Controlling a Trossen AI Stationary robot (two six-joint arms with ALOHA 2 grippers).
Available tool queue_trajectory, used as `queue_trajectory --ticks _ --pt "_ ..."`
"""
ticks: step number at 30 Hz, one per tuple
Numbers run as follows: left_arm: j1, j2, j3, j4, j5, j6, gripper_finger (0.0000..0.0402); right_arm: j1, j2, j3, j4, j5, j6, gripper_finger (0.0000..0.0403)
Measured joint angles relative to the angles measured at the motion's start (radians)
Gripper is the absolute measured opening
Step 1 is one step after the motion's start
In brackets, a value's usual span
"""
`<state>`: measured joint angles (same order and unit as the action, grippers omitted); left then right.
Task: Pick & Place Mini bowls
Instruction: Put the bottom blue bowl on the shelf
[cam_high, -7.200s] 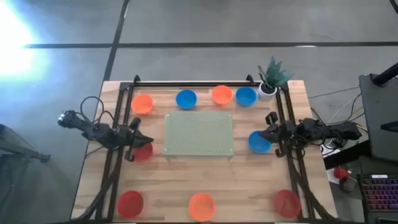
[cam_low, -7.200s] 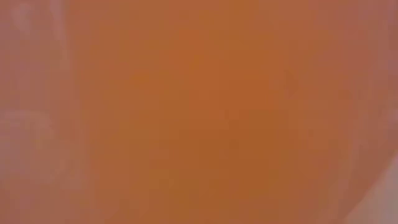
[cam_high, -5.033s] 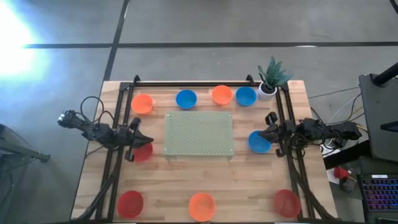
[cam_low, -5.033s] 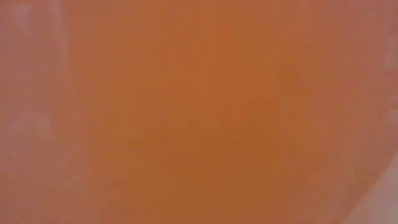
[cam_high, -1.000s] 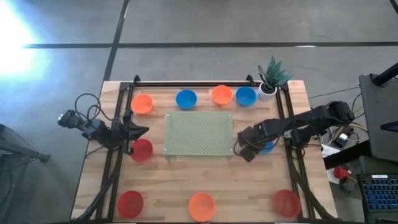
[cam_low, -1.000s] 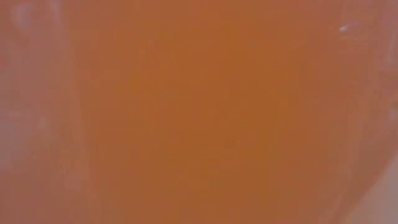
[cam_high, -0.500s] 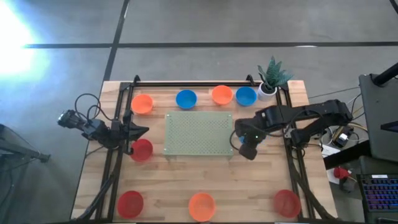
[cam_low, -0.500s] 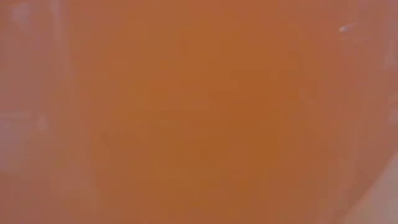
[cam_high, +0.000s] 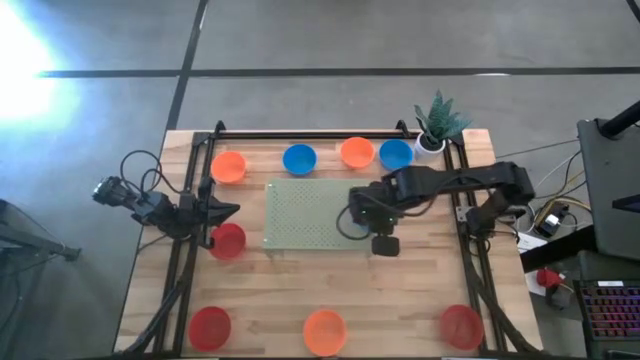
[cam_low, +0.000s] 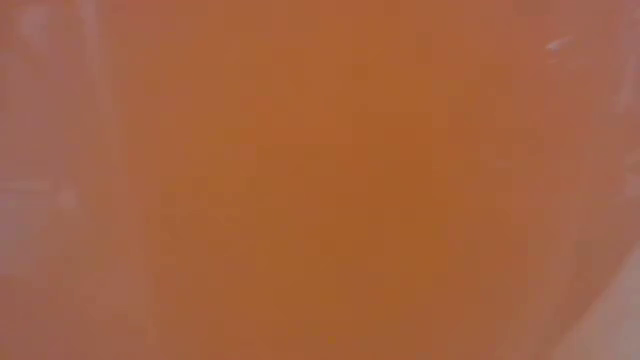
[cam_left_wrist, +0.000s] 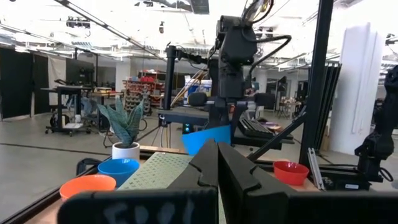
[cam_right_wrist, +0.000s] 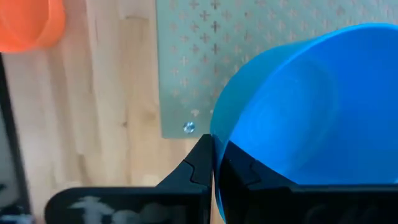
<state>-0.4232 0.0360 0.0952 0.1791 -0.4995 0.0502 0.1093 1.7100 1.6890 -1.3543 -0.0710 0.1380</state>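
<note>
My right gripper (cam_high: 357, 220) is shut on a blue mini bowl (cam_right_wrist: 311, 106) above the right edge of the pale green mat (cam_high: 315, 213). In the left wrist view the bowl (cam_left_wrist: 208, 138) hangs tilted under that gripper. My left gripper (cam_high: 228, 210) waits shut at the table's left, just beyond a red bowl (cam_high: 228, 241). Along the far edge sit two orange bowls (cam_high: 230, 166) (cam_high: 356, 152) and two blue ones (cam_high: 299, 158) (cam_high: 396, 154). A red bowl (cam_high: 210, 326), an orange bowl (cam_high: 324, 331) and another red one (cam_high: 461, 325) sit along the near edge. My right gripper pinches the blue bowl's rim (cam_right_wrist: 217, 146) between its two fingers, one inside the bowl and one outside. The fingers come from above, pointing down. The bowl hangs tilted below them, lifted clear over the mat's near right corner (cam_right_wrist: 186, 127).
A small white pot with a green plant (cam_high: 435, 125) stands at the far right corner. Black frame rails (cam_high: 310, 133) run along the far edge and both sides. The low view is filled by an orange surface (cam_low: 320, 180) right in front of the camera.
My right gripper has carried the blue bowl from the table's right side toward the left, as far as the mat's right edge. It has turned to point down. The bowl is now lifted clear and tilted.
</note>
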Motion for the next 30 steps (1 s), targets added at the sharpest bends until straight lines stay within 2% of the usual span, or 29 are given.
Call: queue_trajectory --ticks 8,21,30 --pt "0.0 0.0 0.0 0.0 0.0 0.0 0.0 0.001 0.112 0.083 -0.009 0.024 -0.176 0.0008" --pt "0.0 0.0 0.0 -0.001 0.0 0.001 0.0 0.002 0.122 0.089 -0.016 0.023 -0.178 0.0011" --pt "0.0 0.0 0.0 -0.001 0.0 0.001 0.0 0.002 0.122 0.087 -0.016 0.021 -0.196 0.0054"
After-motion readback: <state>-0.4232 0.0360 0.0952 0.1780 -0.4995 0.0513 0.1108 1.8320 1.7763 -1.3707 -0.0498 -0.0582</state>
